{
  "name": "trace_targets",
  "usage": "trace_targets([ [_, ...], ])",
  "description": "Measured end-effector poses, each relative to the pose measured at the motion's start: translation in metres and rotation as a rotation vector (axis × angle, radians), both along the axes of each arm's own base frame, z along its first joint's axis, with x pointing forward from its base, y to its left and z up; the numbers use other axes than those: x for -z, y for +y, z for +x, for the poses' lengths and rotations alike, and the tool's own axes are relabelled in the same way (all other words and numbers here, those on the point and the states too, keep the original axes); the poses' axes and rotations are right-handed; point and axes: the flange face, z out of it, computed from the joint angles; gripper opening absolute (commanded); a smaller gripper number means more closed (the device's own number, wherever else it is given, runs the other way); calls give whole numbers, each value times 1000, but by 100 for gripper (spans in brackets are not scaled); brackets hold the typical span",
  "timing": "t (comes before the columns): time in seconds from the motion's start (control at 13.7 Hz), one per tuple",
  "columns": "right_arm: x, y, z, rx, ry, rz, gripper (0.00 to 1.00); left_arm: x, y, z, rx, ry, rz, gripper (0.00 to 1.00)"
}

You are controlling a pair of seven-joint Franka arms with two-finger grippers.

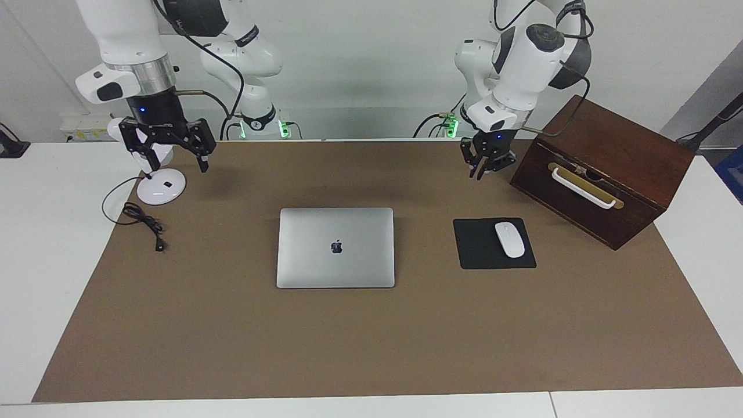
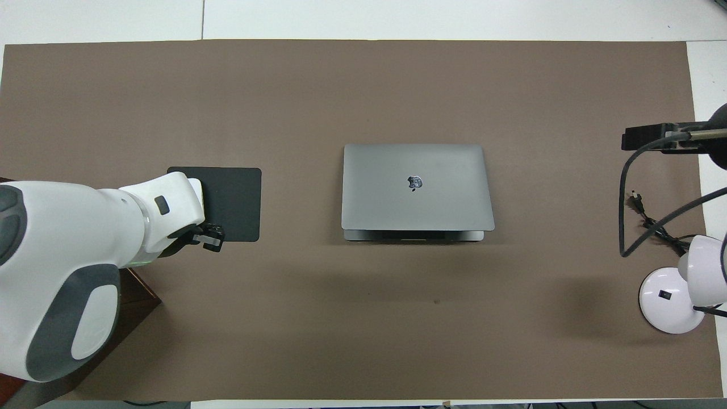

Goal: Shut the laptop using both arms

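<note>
The silver-grey laptop [image 1: 335,248] lies flat on the brown mat with its lid down and the apple logo up; it also shows in the overhead view [image 2: 417,184]. My right gripper [image 1: 171,159] is open and empty, up in the air near the mat's edge, well off the laptop toward the right arm's end; it shows at the overhead view's edge [image 2: 644,138]. My left gripper [image 1: 484,165] hangs empty in the air beside the wooden box, over the mat near the mouse pad's edge [image 2: 211,237]. Neither gripper touches the laptop.
A black mouse pad [image 1: 482,252] with a white mouse [image 1: 509,239] lies toward the left arm's end. A dark wooden box [image 1: 603,151] with a white handle stands beside it. A white lamp base [image 1: 161,188] and a black cable [image 1: 145,223] lie toward the right arm's end.
</note>
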Motion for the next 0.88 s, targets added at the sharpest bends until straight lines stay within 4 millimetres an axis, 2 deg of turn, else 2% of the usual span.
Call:
trace_targets([
  [0.22,0,-9,-3,-21,16,-11,100,-13,29,10,-55,-7,7,100],
  [0.44,0,-15,-3,-44,17,-18,100,-30,74,24,-151,-37,0,100],
  [0.66,-1,-14,-3,-52,16,-20,100,-51,136,34,-273,-61,-2,100],
  [0.88,-1,-15,-6,-63,37,-25,100,-71,169,38,-338,-72,-2,100],
])
